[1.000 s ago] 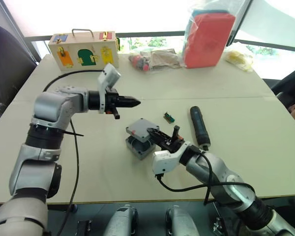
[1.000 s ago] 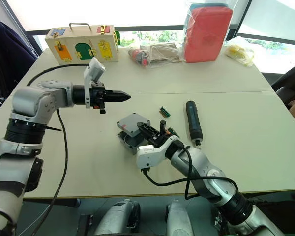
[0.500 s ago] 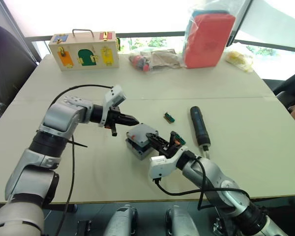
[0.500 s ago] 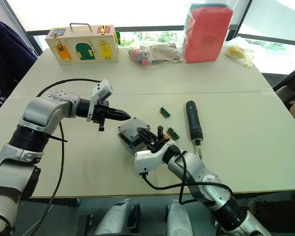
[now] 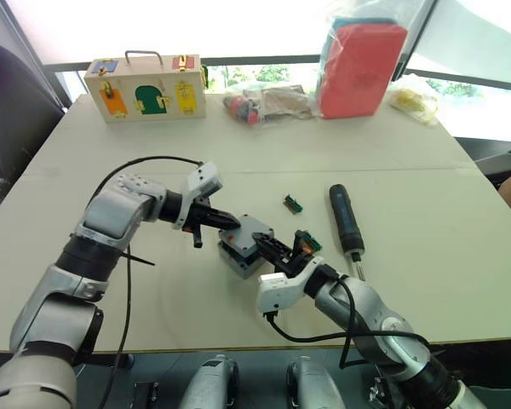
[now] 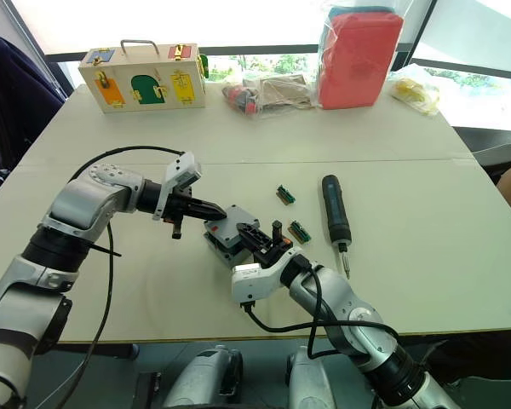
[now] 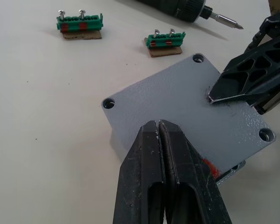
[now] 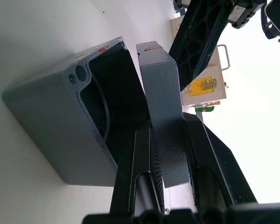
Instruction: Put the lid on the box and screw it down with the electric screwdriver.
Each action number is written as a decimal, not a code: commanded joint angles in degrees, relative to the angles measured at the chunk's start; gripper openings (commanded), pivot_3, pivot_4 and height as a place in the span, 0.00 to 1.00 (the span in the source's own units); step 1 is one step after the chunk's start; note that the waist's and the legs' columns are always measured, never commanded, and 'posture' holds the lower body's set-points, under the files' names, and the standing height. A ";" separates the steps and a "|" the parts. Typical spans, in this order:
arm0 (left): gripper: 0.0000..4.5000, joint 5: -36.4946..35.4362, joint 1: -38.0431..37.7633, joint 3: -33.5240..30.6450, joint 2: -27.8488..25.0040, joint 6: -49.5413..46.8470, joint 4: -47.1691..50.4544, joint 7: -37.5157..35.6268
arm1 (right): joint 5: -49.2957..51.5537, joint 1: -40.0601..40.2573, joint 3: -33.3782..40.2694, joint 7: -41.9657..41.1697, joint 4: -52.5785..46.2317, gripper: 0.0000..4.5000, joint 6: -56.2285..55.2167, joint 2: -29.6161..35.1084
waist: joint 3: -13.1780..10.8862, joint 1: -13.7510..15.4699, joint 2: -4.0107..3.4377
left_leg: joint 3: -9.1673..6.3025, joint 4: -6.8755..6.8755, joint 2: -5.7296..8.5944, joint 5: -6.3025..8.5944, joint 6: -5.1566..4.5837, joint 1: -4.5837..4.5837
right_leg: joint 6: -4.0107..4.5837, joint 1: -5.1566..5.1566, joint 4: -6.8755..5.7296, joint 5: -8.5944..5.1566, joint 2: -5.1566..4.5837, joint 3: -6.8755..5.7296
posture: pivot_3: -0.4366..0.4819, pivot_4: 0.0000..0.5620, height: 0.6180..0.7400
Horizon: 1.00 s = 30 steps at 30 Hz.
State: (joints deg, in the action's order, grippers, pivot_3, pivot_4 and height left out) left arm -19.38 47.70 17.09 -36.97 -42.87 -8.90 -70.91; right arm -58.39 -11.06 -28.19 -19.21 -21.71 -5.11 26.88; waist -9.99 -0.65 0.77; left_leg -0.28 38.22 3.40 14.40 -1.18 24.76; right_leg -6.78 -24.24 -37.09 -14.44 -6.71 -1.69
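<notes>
The grey lid (image 5: pixel 254 231) is tilted over the open grey box (image 5: pixel 237 258) near the table's middle, its edge just above the box's rim. My right gripper (image 5: pixel 275 249) is shut on the lid (image 8: pixel 162 116), beside the box (image 8: pixel 56 126). My left gripper (image 5: pixel 230 221) is shut, and its tip (image 7: pixel 158 127) is at the lid's (image 7: pixel 191 112) far left edge, beyond the red mark. The black electric screwdriver (image 5: pixel 345 220) lies on the table to the right, held by neither gripper.
Two green blocks holding screws lie between the box and the screwdriver. At the table's far edge stand a wooden latch box (image 5: pixel 145 88), plastic bags (image 5: pixel 268 102) and a red package (image 5: pixel 358 64).
My left gripper has come down and to the right, from above the table to the lid's edge. My right gripper has brought the lid lower over the box.
</notes>
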 commanded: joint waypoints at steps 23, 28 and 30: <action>0.01 -1.37 -0.42 -2.29 -0.66 -1.93 5.66 -0.40 | -1.82 2.58 2.40 3.00 -4.03 0.04 -3.82 -2.26 | 0.00 0.01 0.00 | 0.00 0.00 0.00 0.00 0.00 0.00 | 0.00 0.00 -0.01 0.00 0.01 0.00 | 0.48 0.27 1.00; 0.01 0.37 -1.91 -0.75 -0.59 -0.10 5.60 -0.21 | -2.02 2.86 2.30 2.84 -2.71 0.04 -4.18 -2.26 | 0.00 0.02 0.00 | 0.00 0.00 0.00 0.00 0.00 0.00 | 0.00 0.00 0.00 0.00 0.00 0.00 | 0.48 0.27 1.00; 0.01 1.12 -2.54 -0.08 -0.77 0.46 5.83 -0.25 | -2.14 3.10 2.25 2.78 -2.33 0.04 -4.20 -2.30 | 0.00 0.03 0.00 | 0.00 0.00 0.00 0.00 0.00 0.00 | 0.00 0.00 -0.01 0.00 0.00 0.00 | 0.48 0.27 1.00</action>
State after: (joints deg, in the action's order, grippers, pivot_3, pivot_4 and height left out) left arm -19.21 45.44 16.25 -37.20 -43.30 -4.61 -70.89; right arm -60.24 -7.68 -26.66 -17.18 -22.23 -8.97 24.94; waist -9.99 -0.62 0.77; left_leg -0.28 38.22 3.40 14.40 -1.17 24.75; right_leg -6.78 -24.24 -37.09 -14.44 -6.71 -1.68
